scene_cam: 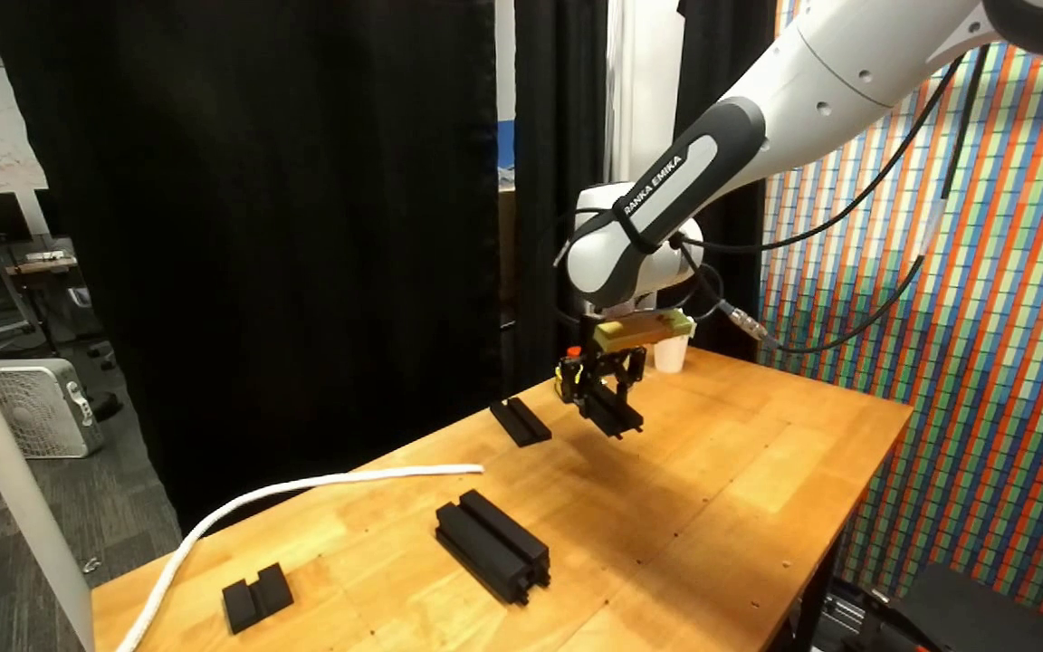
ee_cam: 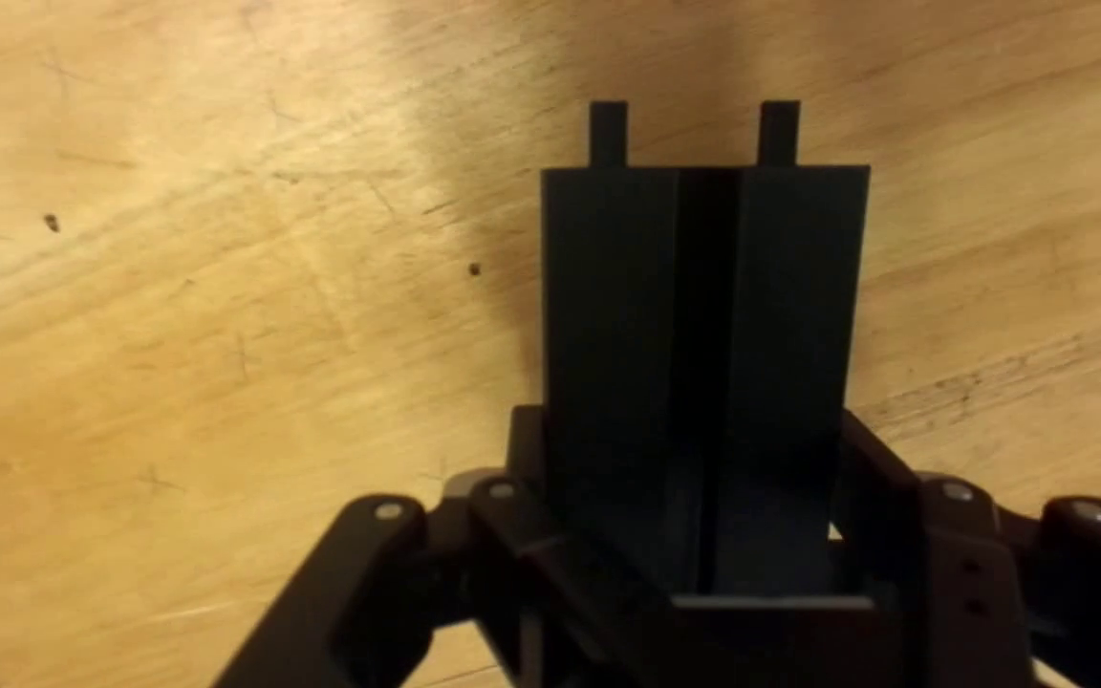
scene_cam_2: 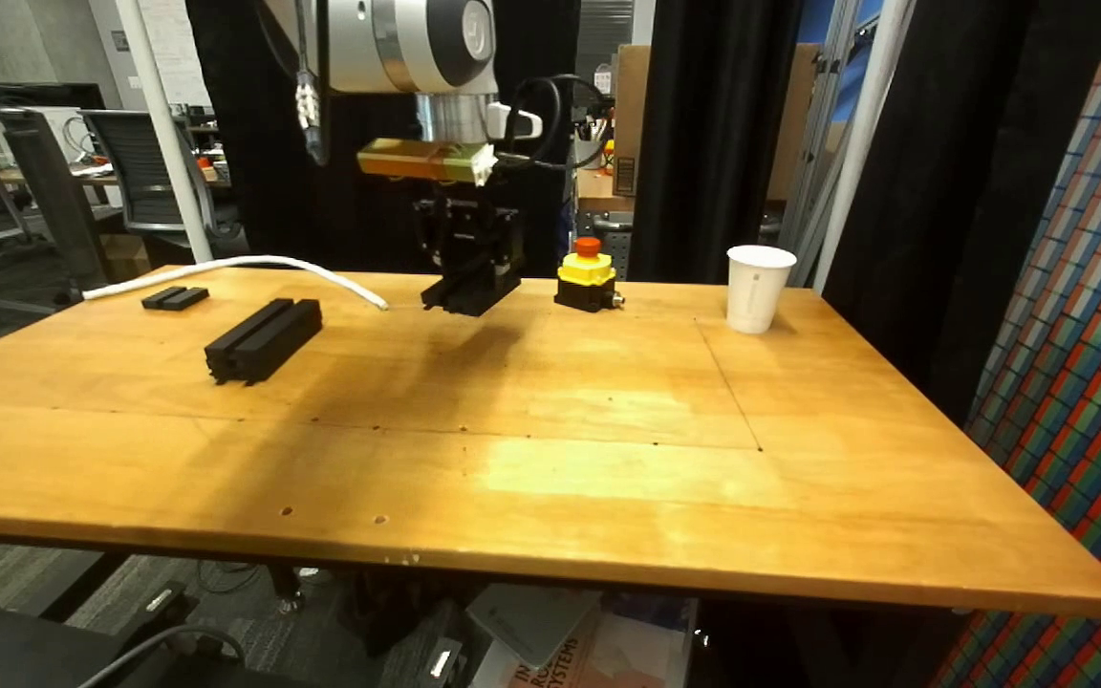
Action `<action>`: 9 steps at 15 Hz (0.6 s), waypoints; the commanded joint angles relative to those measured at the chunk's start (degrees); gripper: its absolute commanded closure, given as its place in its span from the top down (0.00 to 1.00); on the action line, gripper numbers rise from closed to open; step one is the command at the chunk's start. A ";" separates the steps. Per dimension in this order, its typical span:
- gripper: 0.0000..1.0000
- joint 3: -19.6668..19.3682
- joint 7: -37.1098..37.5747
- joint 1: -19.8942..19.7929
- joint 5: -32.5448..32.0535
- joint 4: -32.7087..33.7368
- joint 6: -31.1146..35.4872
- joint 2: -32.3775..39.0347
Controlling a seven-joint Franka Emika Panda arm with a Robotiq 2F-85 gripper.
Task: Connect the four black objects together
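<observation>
Cup (scene_cam_2: 758, 294) upright, inside unclear; end effector (ee_cam: 694, 440) grips black bar (ee_cam: 627, 354).

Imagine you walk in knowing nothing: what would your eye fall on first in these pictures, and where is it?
Probably the white robot arm, whose tool grips a grooved black bar in the air above the wooden table. Next comes the multicoloured checkered panel at the right of both exterior views. Near the table's far edge in an exterior view, the red-topped yellow button box and the white cup to its right stand out.
</observation>
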 commanded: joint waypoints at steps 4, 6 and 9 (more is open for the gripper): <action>0.45 -1.51 6.84 -3.88 10.72 0.17 0.22 -0.56; 0.45 -1.58 11.60 -3.38 12.98 0.57 1.16 0.31; 0.45 -1.32 19.55 -2.06 16.26 0.25 3.11 1.32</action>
